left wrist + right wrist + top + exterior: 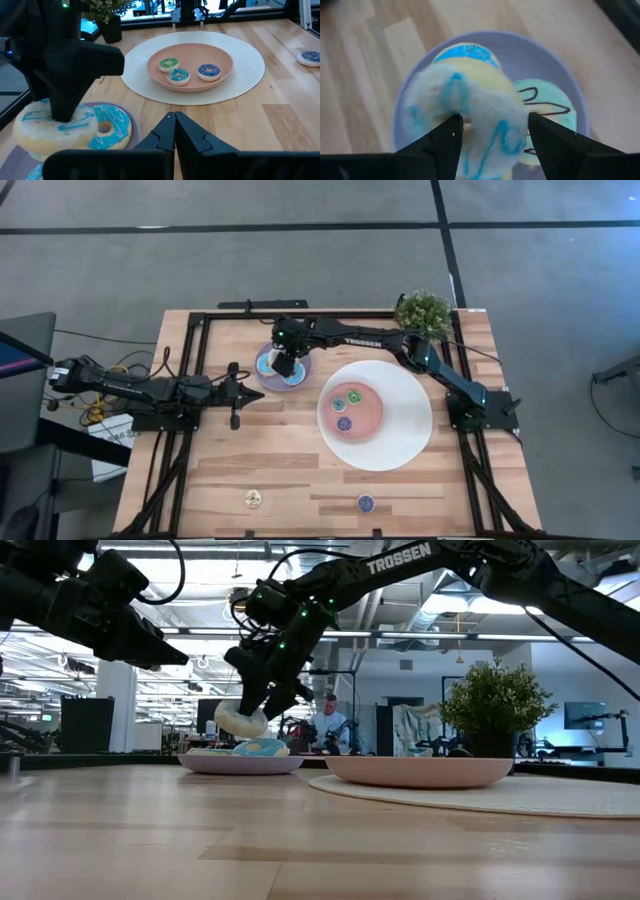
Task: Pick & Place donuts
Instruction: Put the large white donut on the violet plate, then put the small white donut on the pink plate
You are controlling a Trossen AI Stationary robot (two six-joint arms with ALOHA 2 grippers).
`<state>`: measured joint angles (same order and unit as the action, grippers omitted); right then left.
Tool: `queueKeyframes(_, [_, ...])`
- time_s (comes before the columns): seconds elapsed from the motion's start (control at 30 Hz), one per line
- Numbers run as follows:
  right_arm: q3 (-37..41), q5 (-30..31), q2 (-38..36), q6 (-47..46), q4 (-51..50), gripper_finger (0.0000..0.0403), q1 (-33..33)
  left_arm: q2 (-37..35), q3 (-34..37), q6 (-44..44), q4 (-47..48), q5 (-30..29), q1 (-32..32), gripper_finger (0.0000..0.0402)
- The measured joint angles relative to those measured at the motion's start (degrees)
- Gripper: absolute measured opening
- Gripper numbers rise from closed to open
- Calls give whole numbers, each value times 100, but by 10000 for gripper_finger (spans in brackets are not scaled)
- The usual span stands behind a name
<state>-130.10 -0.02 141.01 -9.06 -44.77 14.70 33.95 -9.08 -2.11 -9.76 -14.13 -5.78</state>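
Observation:
A lilac plate [270, 375] [560, 65] holds the larger donuts. My right gripper [495, 132] [258, 708] hangs over it, part open on a cream donut streaked with blue [470, 100] [240, 721] [47, 129]. A blue donut [107, 127] [260, 748] and a mint donut with dark lines [547, 107] lie flat on the plate. Three mini donuts [178, 75] lie in the pink plate [372, 418]. Two more minis, one tan [254, 499] and one purple [366, 503], lie on the table near its near edge. My left gripper [236, 394] [175, 131] is shut and waits left of the lilac plate. My right gripper pinches the cream donut between its two fingers [451, 137], one in the ring's hole and one at its outer edge [465, 125]. The fingers come from above, slanting down. In the low view the donut is tilted and lifted just above the plate and the blue donut.
The pink plate sits on a round white mat [410, 435] right of the lilac plate. A potted plant [423, 310] stands at the far right corner. Bare wood lies across the table's near half. A person [328, 725] is in the room beyond the table.

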Motion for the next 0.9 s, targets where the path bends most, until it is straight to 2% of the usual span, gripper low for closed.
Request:
queueKeyframes(0.1, [0,-175,0,212,-53,217,-2,0,0,0,0,0,1,0])
queueKeyframes(0.17, [0,28,0,135,-58,216,-18,0,0,-1,0,0,2,0])
queueKeyframes(0.5, [0,60,-20,198,-64,208,-13,0,0,-12,0,0,2,0])
queueKeyframes(0.7, [-2,-49,-484,439,-265,199,47,1,0,-24,0,-133,0,0])
queueKeyframes(0.9, [36,-897,-1069,517,-1104,167,133,2,-1,143,-26,-115,0,0])
